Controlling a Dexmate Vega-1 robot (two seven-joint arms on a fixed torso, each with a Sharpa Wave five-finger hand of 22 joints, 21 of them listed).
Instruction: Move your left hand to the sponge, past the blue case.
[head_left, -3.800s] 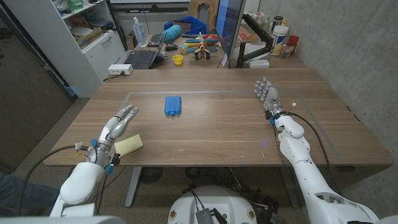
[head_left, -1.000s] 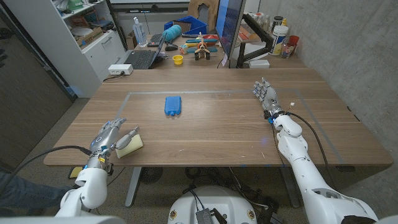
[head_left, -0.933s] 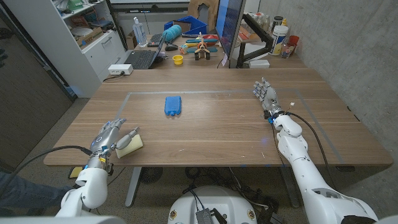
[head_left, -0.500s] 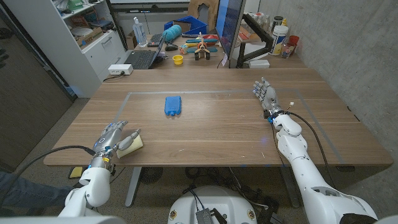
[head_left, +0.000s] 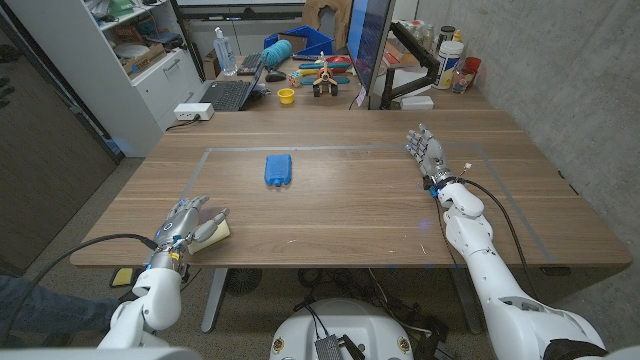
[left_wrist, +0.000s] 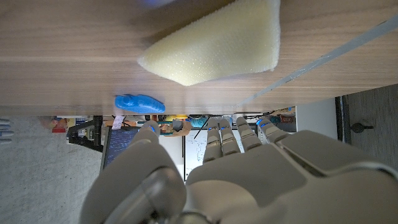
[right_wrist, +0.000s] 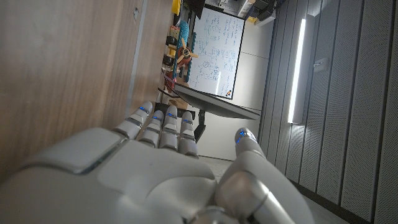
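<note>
Sponge — left hand now drawn closer beside it, fingers apart

Glossy white arm shells, silver-grey segmented fingers with small blue marks near the tips on left hand and right hand, black cables trailing at both wrists.

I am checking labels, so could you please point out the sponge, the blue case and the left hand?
sponge (left_wrist: 214, 43), left wrist view, middle of its face
blue case (head_left: 278, 169), head view, centre of its top
left hand (head_left: 186, 223), head view, back of the hand
</note>
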